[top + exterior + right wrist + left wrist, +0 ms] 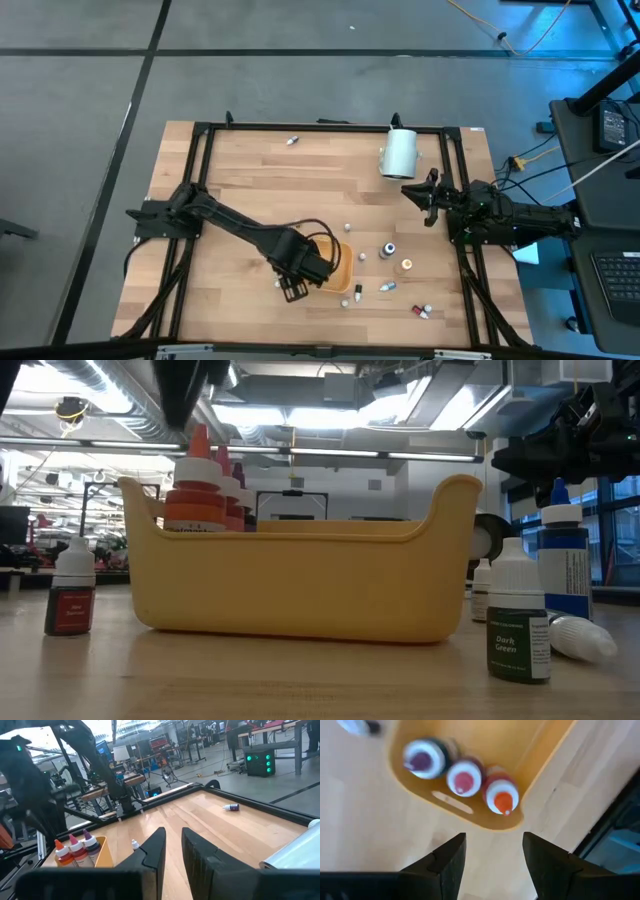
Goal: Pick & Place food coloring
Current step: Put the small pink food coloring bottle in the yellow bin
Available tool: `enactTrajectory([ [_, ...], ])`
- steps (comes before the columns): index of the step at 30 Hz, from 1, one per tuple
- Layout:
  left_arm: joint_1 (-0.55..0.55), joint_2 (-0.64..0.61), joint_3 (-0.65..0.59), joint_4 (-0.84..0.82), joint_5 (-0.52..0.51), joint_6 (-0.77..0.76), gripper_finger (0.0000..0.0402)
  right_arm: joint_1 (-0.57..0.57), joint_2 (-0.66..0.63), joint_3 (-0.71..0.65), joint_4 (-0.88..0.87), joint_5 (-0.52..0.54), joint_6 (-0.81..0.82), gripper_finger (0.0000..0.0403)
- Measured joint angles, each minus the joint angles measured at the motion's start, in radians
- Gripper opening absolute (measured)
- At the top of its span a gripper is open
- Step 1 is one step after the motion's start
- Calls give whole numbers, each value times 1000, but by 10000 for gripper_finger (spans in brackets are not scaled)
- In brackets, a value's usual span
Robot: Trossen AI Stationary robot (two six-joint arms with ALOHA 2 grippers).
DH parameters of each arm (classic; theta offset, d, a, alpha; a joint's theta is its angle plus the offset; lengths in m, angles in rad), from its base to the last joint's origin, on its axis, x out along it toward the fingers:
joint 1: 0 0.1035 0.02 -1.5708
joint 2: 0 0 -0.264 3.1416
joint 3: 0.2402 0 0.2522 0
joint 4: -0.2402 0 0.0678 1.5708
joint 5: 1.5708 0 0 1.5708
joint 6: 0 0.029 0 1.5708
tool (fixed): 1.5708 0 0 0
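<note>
Three food coloring bottles (462, 777) standing upright in a row at one end of the orange tray (338, 268), caps purple, pink and orange, packed close so as to leave the rest of the tray free for more. Left gripper (492, 857) hovering just above that end of the tray, fingers (447, 862) spread apart and grasping nothing, probably because a bottle was just set down there. Many other small bottles (388, 250) scattered on the wooden surface (250, 170) beside the tray, some upright, some lying, one far off near the back rail (293, 140); in the low view a dark green one (520, 625) standing close in front. Right gripper (171, 845) waiting at the right edge of the surface near the white cylinder (399, 153), fingers clenched together, empty. Task judged as partly done, with most bottles not yet collected.
</note>
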Motion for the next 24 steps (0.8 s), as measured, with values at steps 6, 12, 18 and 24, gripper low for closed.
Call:
enactTrajectory([
  [6,30,-120,53,-116,-238,51,196,0,0,0,0,0,3,65],
  [12,99,-259,54,-112,-381,150,190,0,0,0,0,0,34,65],
  [18,228,-337,20,-75,-368,342,181,0,0,0,1,1,39,65],
  [24,363,-468,-282,250,-274,555,168,0,0,0,1,4,29,65],
])
